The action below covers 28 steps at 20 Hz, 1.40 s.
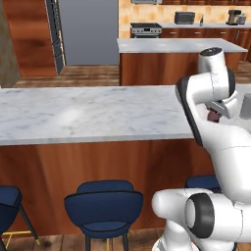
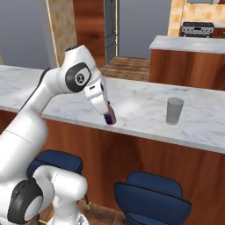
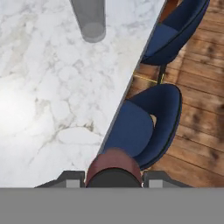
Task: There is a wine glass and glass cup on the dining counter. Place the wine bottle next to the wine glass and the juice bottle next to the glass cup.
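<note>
The juice step is in hand. The end effector (image 2: 108, 115) is clamped on the juice bottle (image 2: 110, 117), a small stubby bottle with dark red-purple contents, and carries it above the near edge of the desk (image 2: 140, 110), the long marble top with the reddish-brown wood front. In the hand view the bottle's dark cap and reddish shoulder (image 3: 113, 168) sit between the two finger tips, with the marble to one side and the blue stools (image 3: 144, 127) and wood floor below on the other, so the bottle hangs right over the desk's edge, not yet well over the top.

The glass cup (image 2: 174, 110) stands upright on the marble, well apart from the bottle, off to the robot's right. In the left base view the cup (image 1: 246, 107) sits at the right edge, partly hidden by the arm.

The next move likely calls for carrying the bottle inward over the marble and to the right, towards the cup, then lowering it upright just beside the cup without knocking it, and only then parting the fingers.
</note>
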Motion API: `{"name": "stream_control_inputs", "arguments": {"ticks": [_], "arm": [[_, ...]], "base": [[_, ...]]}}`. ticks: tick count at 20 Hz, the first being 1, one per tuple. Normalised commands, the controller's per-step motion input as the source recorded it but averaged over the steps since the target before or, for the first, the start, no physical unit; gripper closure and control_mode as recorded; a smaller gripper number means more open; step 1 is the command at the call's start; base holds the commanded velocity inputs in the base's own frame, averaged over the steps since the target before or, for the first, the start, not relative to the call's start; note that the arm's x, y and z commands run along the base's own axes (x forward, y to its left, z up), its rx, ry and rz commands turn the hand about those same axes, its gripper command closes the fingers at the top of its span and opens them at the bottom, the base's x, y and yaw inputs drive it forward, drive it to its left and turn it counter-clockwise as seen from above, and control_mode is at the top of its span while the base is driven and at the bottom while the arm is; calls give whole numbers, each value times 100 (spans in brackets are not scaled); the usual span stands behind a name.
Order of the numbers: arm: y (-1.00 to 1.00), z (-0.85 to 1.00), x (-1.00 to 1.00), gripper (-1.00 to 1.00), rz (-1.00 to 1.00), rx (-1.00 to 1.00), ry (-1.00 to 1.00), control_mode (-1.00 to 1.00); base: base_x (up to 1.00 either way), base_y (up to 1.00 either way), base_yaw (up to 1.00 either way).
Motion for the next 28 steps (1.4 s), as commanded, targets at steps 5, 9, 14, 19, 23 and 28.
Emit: {"name": "stream_control_inputs", "arguments": {"ticks": [5, 9, 14, 19, 23, 28], "arm": [[-45, 8, 31, 100, -14, 0, 0, -100], [-45, 0, 20, 100, -3, 5, -2, -100], [-45, -6, 25, 100, 0, 5, -9, -100], [-36, -12, 33, 100, 0, 7, -10, -100], [-24, -22, 38, 100, 0, 3, -9, -100], [-24, -18, 38, 100, 0, 0, -6, -100]], "base": [[0, 0, 0], [0, 0, 0], [0, 0, 0], [0, 0, 0], [0, 0, 0], [0, 0, 0]]}}
